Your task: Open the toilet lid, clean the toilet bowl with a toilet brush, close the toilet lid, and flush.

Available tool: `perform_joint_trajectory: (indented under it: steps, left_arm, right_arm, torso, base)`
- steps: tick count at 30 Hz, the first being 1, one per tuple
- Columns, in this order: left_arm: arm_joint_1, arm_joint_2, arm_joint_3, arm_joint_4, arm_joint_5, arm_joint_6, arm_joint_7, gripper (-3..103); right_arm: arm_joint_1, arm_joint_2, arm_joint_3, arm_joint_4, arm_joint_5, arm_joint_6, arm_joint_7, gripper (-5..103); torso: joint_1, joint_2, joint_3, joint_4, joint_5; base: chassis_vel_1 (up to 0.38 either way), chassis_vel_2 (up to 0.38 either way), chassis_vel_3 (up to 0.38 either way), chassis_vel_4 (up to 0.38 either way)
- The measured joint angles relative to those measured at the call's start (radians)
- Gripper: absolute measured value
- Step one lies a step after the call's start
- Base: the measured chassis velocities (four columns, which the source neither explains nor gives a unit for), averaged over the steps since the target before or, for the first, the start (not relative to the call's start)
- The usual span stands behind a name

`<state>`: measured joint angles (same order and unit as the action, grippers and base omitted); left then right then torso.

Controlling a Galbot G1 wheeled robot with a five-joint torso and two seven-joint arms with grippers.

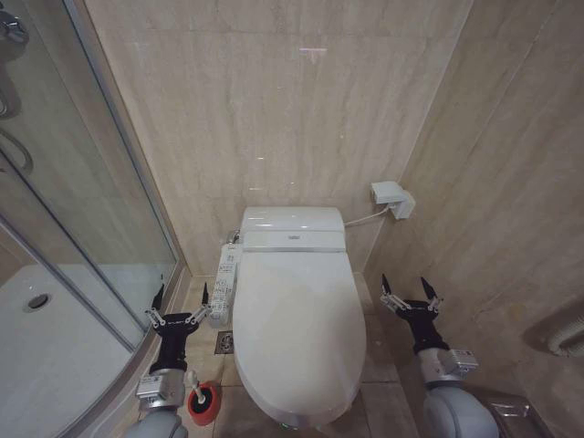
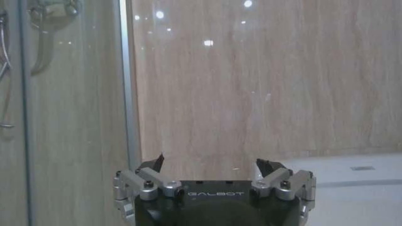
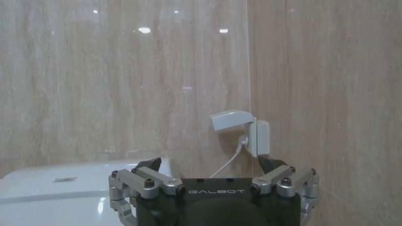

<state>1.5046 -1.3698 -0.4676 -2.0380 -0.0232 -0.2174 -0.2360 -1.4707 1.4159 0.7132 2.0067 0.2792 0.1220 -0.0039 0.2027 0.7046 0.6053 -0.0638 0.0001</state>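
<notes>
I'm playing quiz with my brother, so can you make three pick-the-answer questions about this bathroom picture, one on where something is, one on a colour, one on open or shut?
1. Where does the toilet brush stand?
A. On the floor by the left gripper
B. On top of the toilet lid
C. Inside the shower

2. What colour is the brush holder cup?
A. Blue
B. Red
C. Green

3. How is the toilet lid?
A. Standing up open
B. Taken off
C. Down and closed

Answers: 1 A, it sits on the floor tiles left of the toilet, near that arm. 2 B, the cup is bright red. 3 C, the lid lies flat, covering the bowl.
</notes>
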Motion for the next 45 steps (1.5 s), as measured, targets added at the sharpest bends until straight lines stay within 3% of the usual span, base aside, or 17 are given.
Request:
perform_joint_trajectory:
  steps: [14,45]
  left_arm:
    - [-0.041,-0.002,0.01,0.034,0.004,-0.011,0.021,99]
    - [-0.077,-0.002,0.027,0.074,0.011,-0.019,0.032,99]
  right_arm:
    - [0.001,0.0,0.0,0.0,0.0,0.0,0.0,100]
    - [0.0,0.0,0.0,0.0,0.0,0.0,0.0,100]
  torso:
    - [0.001,0.0,0.0,0.0,-0.0001]
    - [0.0,0.0,0.0,-0.0002,-0.0001]
  base:
    - [-0.141,0.137,0.125,-0.134]
    - [-0.034,0.032,0.037,-0.035]
